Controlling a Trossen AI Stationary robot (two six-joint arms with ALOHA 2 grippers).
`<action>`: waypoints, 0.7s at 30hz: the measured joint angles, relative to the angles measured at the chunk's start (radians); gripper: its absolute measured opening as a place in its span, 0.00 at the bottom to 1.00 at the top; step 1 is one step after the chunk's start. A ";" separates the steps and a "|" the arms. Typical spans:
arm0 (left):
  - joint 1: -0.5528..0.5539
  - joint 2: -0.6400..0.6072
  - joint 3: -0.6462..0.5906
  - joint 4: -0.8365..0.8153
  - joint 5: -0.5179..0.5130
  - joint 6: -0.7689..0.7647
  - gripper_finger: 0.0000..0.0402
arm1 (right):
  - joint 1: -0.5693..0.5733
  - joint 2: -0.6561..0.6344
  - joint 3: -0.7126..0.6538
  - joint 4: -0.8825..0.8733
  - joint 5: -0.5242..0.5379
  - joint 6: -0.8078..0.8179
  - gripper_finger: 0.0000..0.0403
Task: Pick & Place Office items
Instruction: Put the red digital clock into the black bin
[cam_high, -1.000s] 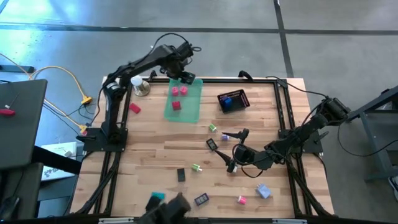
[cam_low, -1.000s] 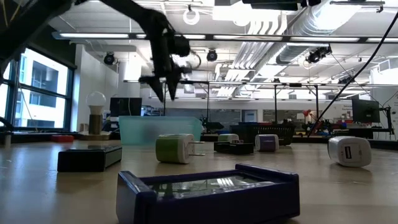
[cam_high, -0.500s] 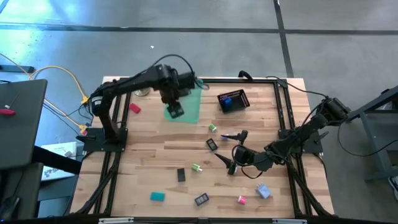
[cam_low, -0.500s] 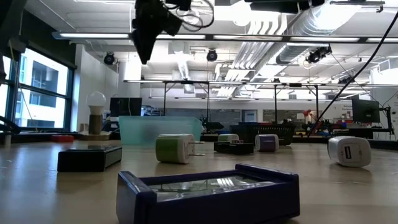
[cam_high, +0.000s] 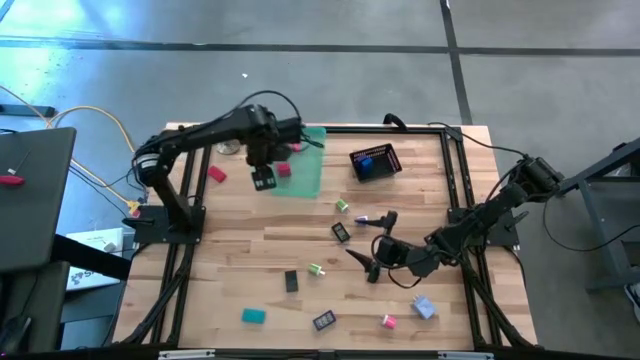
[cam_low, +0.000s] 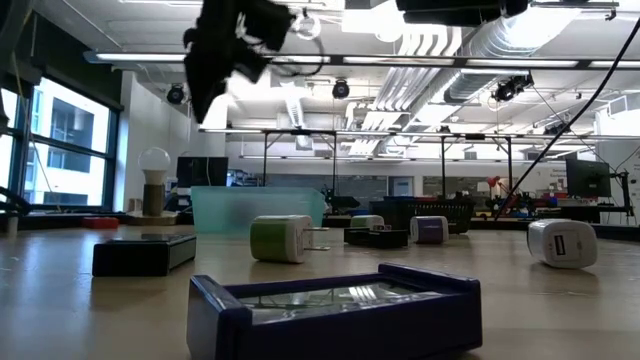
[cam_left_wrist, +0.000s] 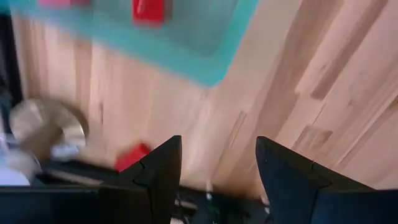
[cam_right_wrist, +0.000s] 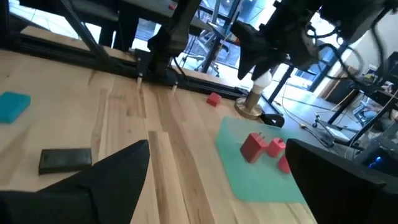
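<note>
Having hovered over the far edge of the translucent green tray (cam_high: 312, 180) a second ago, now swinging out past that tray's left edge: the left gripper (cam_high: 264, 179), carried high off the wood. Keeping its fingers (cam_left_wrist: 158, 168) moderately apart, with nothing between them. Probably meaning one drop-off finished and a fresh pick beginning, perhaps toward the red piece (cam_high: 216, 174) lying just left of the tray.

Hardly shifting meanwhile, well to the right of the tray and nearer the front edge: the right gripper (cam_high: 369, 241), spreading its fingers wide and gripping nothing, held high above loose pieces.

Sitting inside the tray: a red block (cam_right_wrist: 253, 146) and two pink ones (cam_right_wrist: 274, 147), grouped close together toward its far half. Sitting just right of the tray: the black mesh basket (cam_high: 391, 153), holding something blue (cam_high: 367, 160), too small to identify.

Waiting outside both containers, scattered in front and to the right of the tray: two green-and-white pieces (cam_high: 317, 269), several black ones (cam_high: 291, 281), a teal block (cam_high: 253, 315), a pink piece (cam_high: 389, 321) and a lavender one (cam_high: 423, 307). Leaving most of the sorting undone, judging by that spread.
</note>
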 joint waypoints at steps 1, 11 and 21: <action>0.027 -0.020 -0.034 -0.001 0.004 -0.006 0.49 | 0.000 0.000 0.000 -0.014 -0.001 0.011 0.91; 0.218 -0.308 -0.394 0.165 0.201 0.141 0.49 | -0.008 0.000 0.000 -0.037 -0.006 0.034 0.91; 0.276 -0.429 -0.582 0.230 0.197 -0.120 0.49 | -0.042 0.000 0.000 -0.033 -0.078 0.050 0.91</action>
